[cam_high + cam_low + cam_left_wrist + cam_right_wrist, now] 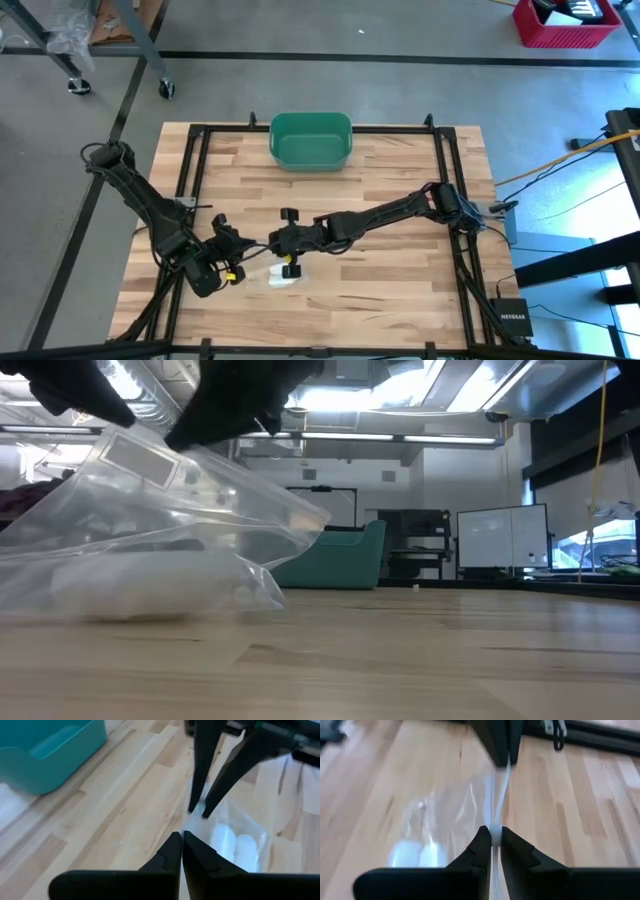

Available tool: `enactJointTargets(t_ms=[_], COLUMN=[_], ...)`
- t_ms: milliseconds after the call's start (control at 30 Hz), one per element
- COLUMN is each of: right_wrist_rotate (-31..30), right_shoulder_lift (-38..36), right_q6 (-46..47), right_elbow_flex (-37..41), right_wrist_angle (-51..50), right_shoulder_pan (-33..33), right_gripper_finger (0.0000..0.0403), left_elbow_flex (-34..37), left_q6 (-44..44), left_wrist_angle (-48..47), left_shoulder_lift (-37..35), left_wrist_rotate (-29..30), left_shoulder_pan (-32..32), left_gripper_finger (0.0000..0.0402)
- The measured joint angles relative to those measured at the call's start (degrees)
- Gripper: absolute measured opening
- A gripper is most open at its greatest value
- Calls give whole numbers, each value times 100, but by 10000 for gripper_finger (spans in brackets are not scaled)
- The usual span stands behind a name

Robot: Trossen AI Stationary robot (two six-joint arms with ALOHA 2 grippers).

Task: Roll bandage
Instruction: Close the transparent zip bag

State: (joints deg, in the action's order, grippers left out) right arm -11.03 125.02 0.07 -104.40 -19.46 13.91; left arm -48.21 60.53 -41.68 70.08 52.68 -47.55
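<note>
Left tool (237,266) stands well above the desk (400,290) toward the near left corner, its two prongs brought together on the rim of a clear plastic bag (278,277); the left wrist view shows the prongs (172,851) pinched on the film at the bag's mouth. The bag lies on the desk close to the near edge, left of centre, and holds the task's item: white bandage rolls (235,845), apparently two side by side, resting at the closed end of the bag. Right tool (289,252) reaches in from the right side of the desk to the same bag, its prongs clamped on the bag's upper rim just beside the left tool's hold, as the right wrist view confirms with film (495,832) caught between them. Judgement: the two opposed holds on the rim serve to spread or steady the mouth so the rolls can be got out; the bandage is not yet free, so the rolling proper is not begun. A green bin (311,140) sits at the far edge, centre, well apart, likely the receptacle for later use
</note>
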Motion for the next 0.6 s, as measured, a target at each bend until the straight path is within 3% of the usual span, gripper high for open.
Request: enactJointTargets(t_ms=[600], right_wrist_rotate=[-200], right_shoulder_lift=[-476], right_q6=[25], right_elbow_flex=[15], right_wrist_angle=[-2902], right_shoulder_pan=[2], right_gripper_finger=[35], left_elbow_flex=[-2], left_q6=[1121], left_wrist_angle=[-1074], left_shoulder_lift=[-15], left_wrist_rotate=[-255], left_shoulder_pan=[-404], left_gripper_finger=[0])
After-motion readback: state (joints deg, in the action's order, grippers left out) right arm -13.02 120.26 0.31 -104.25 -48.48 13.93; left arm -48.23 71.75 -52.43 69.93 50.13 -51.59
